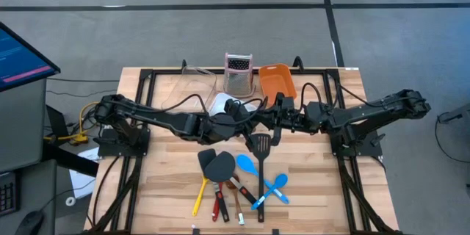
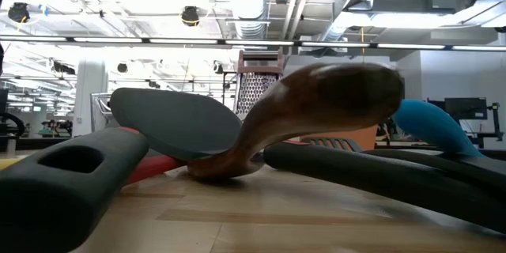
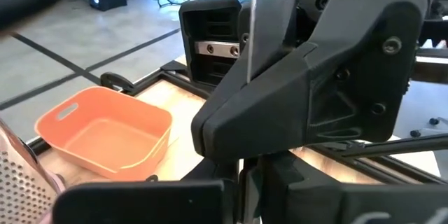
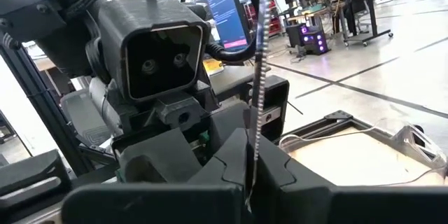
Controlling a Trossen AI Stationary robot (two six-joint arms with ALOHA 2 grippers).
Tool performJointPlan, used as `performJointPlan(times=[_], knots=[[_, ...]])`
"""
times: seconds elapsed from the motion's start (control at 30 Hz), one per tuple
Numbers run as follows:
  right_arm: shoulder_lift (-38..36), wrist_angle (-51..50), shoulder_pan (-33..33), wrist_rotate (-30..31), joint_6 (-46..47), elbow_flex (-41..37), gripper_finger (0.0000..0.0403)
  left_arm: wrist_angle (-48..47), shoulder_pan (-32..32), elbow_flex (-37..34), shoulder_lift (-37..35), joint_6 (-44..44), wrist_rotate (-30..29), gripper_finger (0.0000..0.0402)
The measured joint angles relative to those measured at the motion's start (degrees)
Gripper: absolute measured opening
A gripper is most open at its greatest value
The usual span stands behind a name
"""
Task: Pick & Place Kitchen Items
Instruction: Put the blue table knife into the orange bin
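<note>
Utensil cluster sits on the wooden table point(image 1: 169, 183) on the near side of the box grater point(image 1: 237, 75). Count from the high view: two black spatulas point(image 1: 218, 167), heads overlapping, one black slotted turner point(image 1: 261, 147), two blue spoons point(image 1: 277, 188) crossed, one yellow-handled tool point(image 1: 199, 197), one red-handled tool point(image 1: 217, 202), one wood-handled tool point(image 1: 239, 211). Handles overlap, so the exact count is uncertain.

Containers: one orange tub point(image 1: 277, 81) just beside the grater, one white tub point(image 1: 219, 104) partly hidden under the arms, one clear tub point(image 1: 202, 79) on the grater's other side.

Low view: a brown spoon bowl point(image 2: 332, 99) is propped over a black spatula head point(image 2: 174, 120), with black handles across the foreground; the grater shows behind them.

Left gripper point(image 1: 236, 115) and right gripper point(image 1: 279, 114) meet nose to nose between the grater and the utensil cluster, above the table. Each wrist view shows mostly the other arm's housing, with a thin serrated vertical edge point(image 4: 260, 77) between them, probably a knife blade. Both sets of fingers are all but shut on that edge.

A thin serrated utensil sits between both pairs of fingers. Of the others, the slotted turner's head lies closest, just beside the right gripper on the side away from the grater; the rest lie farther from the grater, apart from both grippers.
</note>
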Motion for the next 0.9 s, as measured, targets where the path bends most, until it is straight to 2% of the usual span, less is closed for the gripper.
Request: performJointPlan(times=[0.3, 0.47, 0.63, 0.9], knots=[[0.00, -0.09, 0.00, -0.26, 0.00, 0.00, 0.0000, 0.04, 0.00, 0.00, 0.00, -1.57, 0.72, 0.0098], [-0.32, -0.33, -0.40, -0.25, -0.02, 0.00, 0.0000, -0.25, 0.00, -0.02, -0.60, -1.70, 4.61, 0.0134], [-1.73, -2.24, -1.81, -0.32, -0.42, -0.02, 0.0000, -2.14, 0.00, 0.02, -2.36, -1.57, 4.72, 0.0143], [-6.31, -12.82, -3.96, 2.34, -0.46, -0.04, 0.0000, -7.12, 0.00, -0.02, -7.43, -1.29, 5.77, 0.0136]])
